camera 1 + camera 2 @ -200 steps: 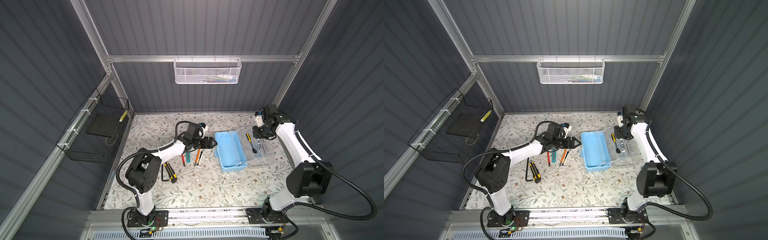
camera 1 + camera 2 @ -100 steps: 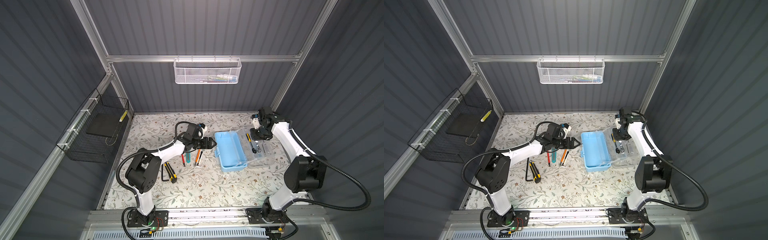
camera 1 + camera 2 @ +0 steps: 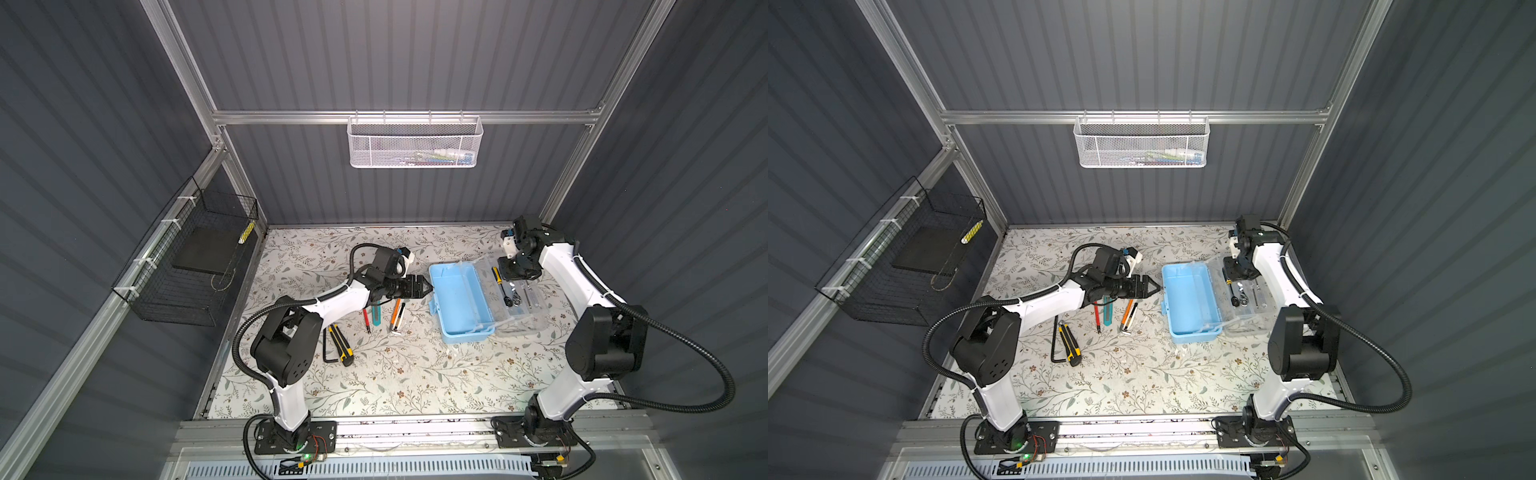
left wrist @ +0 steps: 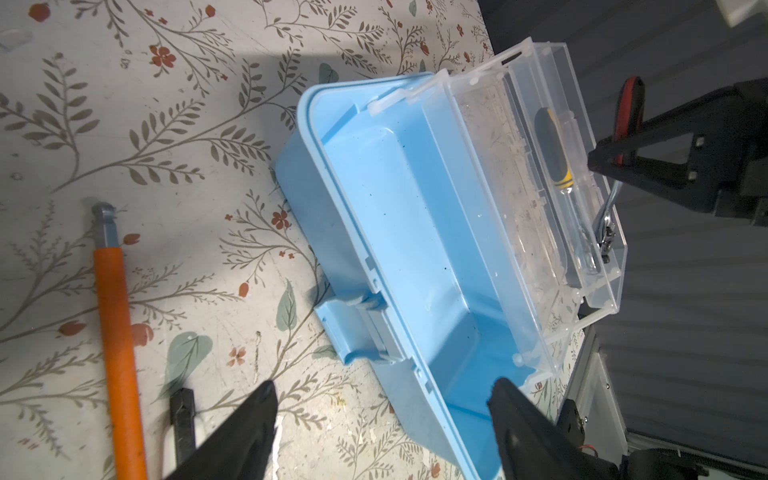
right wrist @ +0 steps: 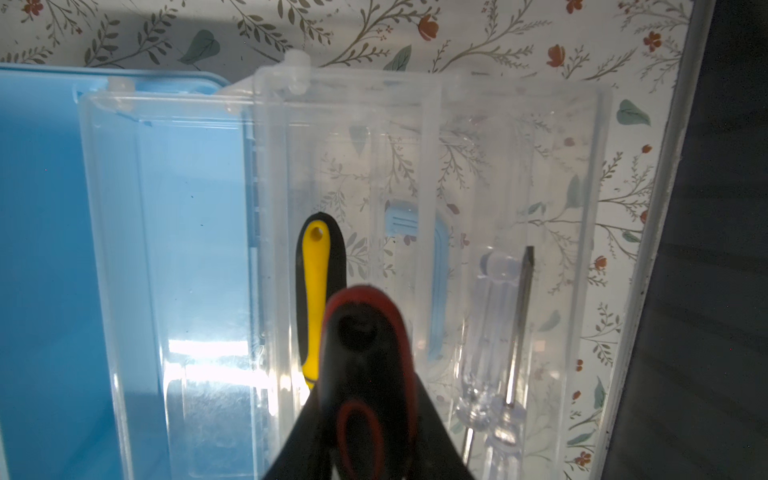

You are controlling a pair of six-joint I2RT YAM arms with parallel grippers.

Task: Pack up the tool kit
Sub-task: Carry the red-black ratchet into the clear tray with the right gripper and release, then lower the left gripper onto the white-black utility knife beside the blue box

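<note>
Box (image 3: 459, 297), light blue, open on floral mat (image 3: 415, 374) right of centre, blue floor fully visible. Clear lid (image 3: 528, 318) folded out flat on right, outer edge near mat's right border; inside: yellow-and-black handle (image 5: 316, 291), ratchet (image 3: 513, 297), clear screwdrivers (image 5: 490, 332). Left gripper (image 3: 424, 286) spread wide, empty, both fingers over mat, just short of box's left wall; contact not discernible. Right gripper (image 3: 514, 273) above lid's back end, clamped on red-and-black handle (image 5: 365, 316). Loose just left of box: orange tool (image 3: 395, 309), teal knife (image 3: 377, 316), red screwdriver (image 3: 366, 318); farther off, yellow-and-black knife (image 3: 341, 345), hex key (image 3: 326, 353). Wide bare mat in front of box.
</note>
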